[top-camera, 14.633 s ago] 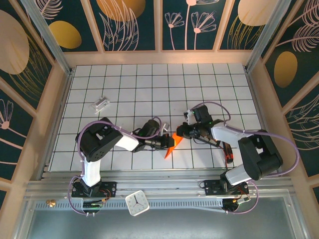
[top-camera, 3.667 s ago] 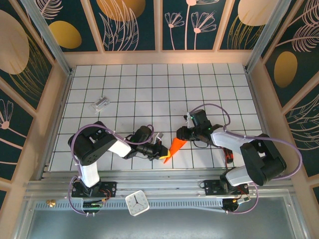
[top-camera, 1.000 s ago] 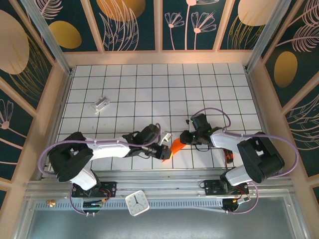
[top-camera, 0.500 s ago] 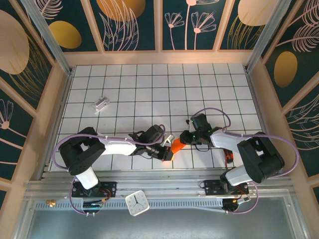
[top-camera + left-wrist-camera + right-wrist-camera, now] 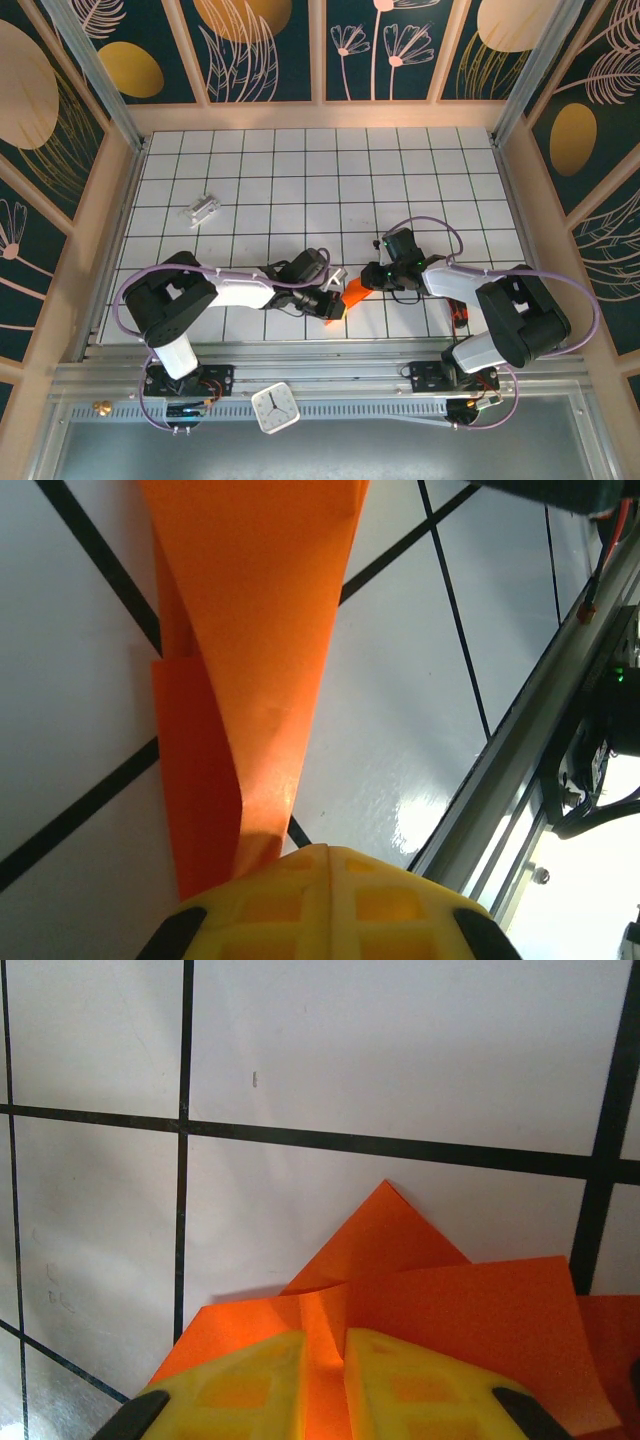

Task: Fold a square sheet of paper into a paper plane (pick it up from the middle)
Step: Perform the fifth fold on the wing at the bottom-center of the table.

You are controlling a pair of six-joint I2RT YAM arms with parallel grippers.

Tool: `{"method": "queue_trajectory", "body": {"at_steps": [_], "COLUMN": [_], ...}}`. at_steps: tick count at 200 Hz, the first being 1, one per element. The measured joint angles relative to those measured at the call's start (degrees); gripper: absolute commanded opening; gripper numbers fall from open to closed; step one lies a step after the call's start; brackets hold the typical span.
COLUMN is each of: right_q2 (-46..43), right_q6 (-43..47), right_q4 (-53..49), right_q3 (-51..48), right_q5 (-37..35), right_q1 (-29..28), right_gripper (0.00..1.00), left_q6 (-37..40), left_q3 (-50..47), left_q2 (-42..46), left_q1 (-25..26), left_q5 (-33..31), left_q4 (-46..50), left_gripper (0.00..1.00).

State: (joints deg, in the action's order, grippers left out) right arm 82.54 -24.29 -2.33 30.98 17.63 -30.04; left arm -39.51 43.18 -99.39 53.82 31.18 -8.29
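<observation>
**Near the table's front edge, both grippers meet one orange fold**

Between the two arms, close to the near edge of the gridded table (image 5: 300,170), lies the paper plane (image 5: 352,294), a narrow bright orange fold resting on the white tiles. The left gripper (image 5: 334,308) meets its nearer end and the right gripper (image 5: 369,283) meets its farther end, so the paper spans the short gap between them.

From the left wrist, the orange strip runs up and away from a yellow fingertip (image 5: 320,895), widening as it goes, with a darker flap folded along its left side. The paper vanishes under that pad, and the left jaws are clamped fully together on it.

From the right wrist, two yellow fingers (image 5: 245,1380) stand almost touching, with a raised orange crease showing in the slim gap between them. Beyond them the paper comes to a point just short of a black grid line, and a second layer overlaps it on the right.

Well apart, towards the far left of the table, sits a small silvery-white block (image 5: 203,209). A small clock (image 5: 274,408) rests on the metal rail between the arm bases.
</observation>
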Motion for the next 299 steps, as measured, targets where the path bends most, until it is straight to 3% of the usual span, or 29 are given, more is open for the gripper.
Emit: {"method": "queue_trajectory", "body": {"at_steps": [299], "right_q2": [0.00], "right_q6": [0.00], "right_q4": [-0.02], "right_q3": [0.00], "right_q5": [0.00], "right_q1": [0.07], "right_gripper": [0.20], "left_q6": [-0.61], "left_q3": [-0.11], "left_q2": [-0.83], "left_q1": [-1.77], "left_q5": [1.36], "left_q4": [0.04], "left_gripper": [0.00]}}
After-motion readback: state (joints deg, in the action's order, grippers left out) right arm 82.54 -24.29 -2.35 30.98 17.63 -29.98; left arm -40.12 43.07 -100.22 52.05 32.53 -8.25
